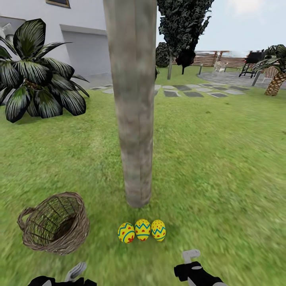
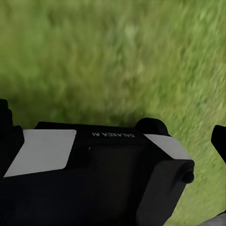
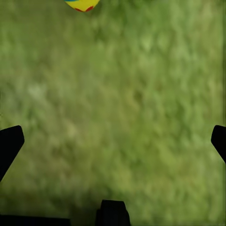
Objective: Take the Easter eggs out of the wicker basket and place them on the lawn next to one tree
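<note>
The three Easter eggs (image 1: 142, 230) lie in a touching row on the lawn (image 1: 222, 167), just ahead of my right tool (image 1: 191, 254), at the tree (image 1: 133, 103) foot. My right tool gapes, empty. The wicker basket (image 1: 53, 228), upright and empty, stands ahead of my left tool (image 1: 76, 271); its grip I cannot tell.

Black arm housings with pale grey panels; left wrist body (image 2: 108, 179) carried white "GALAXEA AI" lettering; grey fingertips (image 1: 190, 254).

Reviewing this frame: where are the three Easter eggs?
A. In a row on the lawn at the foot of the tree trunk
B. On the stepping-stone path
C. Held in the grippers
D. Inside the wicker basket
A: the three Easter eggs lie side by side on the lawn just in front of the tree, while the wicker basket stands upright and empty.
</note>
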Robot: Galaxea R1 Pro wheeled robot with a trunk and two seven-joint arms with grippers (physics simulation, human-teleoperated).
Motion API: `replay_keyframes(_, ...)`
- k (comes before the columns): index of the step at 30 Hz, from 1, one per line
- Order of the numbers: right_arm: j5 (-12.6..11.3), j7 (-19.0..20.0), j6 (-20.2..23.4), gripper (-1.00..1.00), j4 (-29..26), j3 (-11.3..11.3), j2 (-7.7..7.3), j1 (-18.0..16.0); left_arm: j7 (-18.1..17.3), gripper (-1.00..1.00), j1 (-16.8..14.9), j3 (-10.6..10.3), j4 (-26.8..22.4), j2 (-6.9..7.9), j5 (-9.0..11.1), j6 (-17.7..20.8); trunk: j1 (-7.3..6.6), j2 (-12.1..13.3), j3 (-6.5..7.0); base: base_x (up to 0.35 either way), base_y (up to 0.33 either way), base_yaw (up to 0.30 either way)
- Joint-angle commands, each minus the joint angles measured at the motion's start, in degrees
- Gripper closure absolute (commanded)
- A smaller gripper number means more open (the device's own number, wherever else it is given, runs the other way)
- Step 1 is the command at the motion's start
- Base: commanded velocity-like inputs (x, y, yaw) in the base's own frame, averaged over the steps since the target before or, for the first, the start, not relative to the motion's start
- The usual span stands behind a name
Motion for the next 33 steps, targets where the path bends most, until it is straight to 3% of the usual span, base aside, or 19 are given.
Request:
replay_keyframes(1, 0.6, -0.1, 0.2, -1.00, -0.1, -0.4, 0.04, 0.0, 0.0, -1.00, 0.0, -0.3, 0.0, 0.05, 0.2, 0.1, -0.23, 0.4, 0.14, 0.000, 0.000, 0.000)
replay_keyframes(8, 0.6, -0.2, 0.2, -1.00, 0.5, -0.4, 0.10, 0.0, 0.4, -1.00, 0.0, -0.4, 0.0, 0.05, 0.2, 0.1, -1.77, 3.2, 1.40, 0.000, 0.000, 0.000)
replay_keyframes(12, 0.6, -0.2, 0.2, -1.00, 0.8, -0.4, 0.08, 0.0, 4.2, -1.00, 0.0, -0.4, 0.0, -0.03, 0.2, 0.1, -2.65, 4.8, 2.12, 0.000, 0.000, 0.000)
replay_keyframes(20, 0.6, -0.2, 0.2, -1.00, 0.9, -0.4, 0.07, 0.0, 5.4, -1.00, -0.1, -0.4, 0.0, -0.14, 0.2, 0.1, -4.40, 8.0, 3.55, 0.000, 0.000, 0.000)
replay_keyframes(23, 0.6, -0.2, 0.2, -1.00, 0.9, -0.4, 0.11, 0.0, 8.0, -1.00, -0.1, -0.4, 0.0, -1.19, 0.0, 0.1, -5.06, 9.2, 4.09, 0.000, 0.000, 0.000)
replay_keyframes(26, 0.7, -0.2, 0.2, -1.00, 0.8, -0.4, 0.14, 0.0, 12.3, -1.00, -0.1, -0.4, 0.0, -2.13, -1.7, 0.1, -5.72, 10.4, 4.63, 0.000, 0.000, 0.000)
replay_keyframes(33, 0.8, -0.2, 0.4, -1.00, 0.6, -0.3, 0.05, 0.0, 14.2, -1.00, -0.1, -0.4, 0.2, -3.71, -2.8, 0.1, -7.26, 13.2, 5.89, 0.000, 0.000, 0.000)
